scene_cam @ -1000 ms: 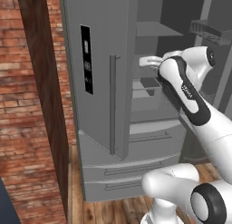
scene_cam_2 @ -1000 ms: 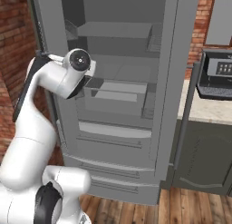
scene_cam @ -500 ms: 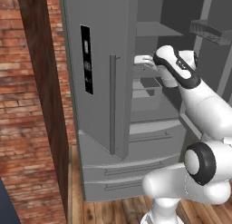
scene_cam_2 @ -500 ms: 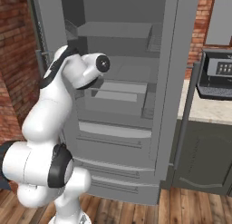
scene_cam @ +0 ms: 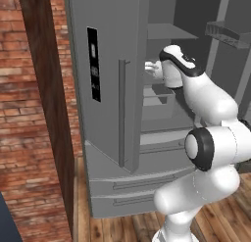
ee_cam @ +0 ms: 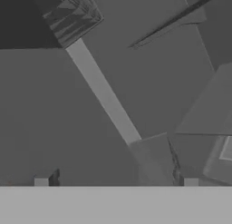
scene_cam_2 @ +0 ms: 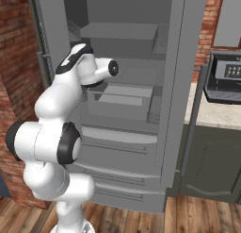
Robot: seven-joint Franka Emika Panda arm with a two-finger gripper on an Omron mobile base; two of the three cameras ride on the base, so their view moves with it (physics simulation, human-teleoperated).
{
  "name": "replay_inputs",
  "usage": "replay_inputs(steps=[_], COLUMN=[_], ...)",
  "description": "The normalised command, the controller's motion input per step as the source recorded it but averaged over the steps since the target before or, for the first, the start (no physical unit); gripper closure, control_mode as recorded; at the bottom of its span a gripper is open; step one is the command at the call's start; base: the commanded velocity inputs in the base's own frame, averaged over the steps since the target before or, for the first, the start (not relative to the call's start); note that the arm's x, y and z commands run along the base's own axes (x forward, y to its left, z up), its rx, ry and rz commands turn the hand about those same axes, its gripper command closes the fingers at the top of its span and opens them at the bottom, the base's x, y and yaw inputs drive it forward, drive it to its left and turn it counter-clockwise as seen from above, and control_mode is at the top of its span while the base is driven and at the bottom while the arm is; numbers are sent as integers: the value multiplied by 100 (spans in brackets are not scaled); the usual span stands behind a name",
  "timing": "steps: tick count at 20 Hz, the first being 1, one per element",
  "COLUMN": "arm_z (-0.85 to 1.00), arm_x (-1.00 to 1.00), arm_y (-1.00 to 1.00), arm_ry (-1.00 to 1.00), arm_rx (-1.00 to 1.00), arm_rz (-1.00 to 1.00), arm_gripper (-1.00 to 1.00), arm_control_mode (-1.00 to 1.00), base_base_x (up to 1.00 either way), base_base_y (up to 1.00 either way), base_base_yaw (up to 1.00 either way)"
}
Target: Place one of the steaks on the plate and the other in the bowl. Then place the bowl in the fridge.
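Brick-walled kitchen, fridge (scene_cam: 105, 113) open, jaws apart and empty among its shelves.

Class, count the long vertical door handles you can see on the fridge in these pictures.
2. One handle runs down the partly open door beside the black display panel. The other is on the open door by the counter.

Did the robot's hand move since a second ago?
Yes. In the left base view the gripper, jaws open, has swung left across the open fridge toward the partly open left door's edge, away from the right-hand door shelves.
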Motion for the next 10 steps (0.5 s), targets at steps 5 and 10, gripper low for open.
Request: replay_inputs(steps=[5, 10], arm_z=[-33, -13], arm_x=[-33, -93], arm_y=[100, 100], arm_ry=[-3, -13], arm_rx=[0, -1], arm_rz=[19, 22], arm_gripper=[-100, -100], arm_control_mode=[-100, -100], base_base_x=[0, 0], base_base_y=[0, 0], base_base_yaw=[0, 0])
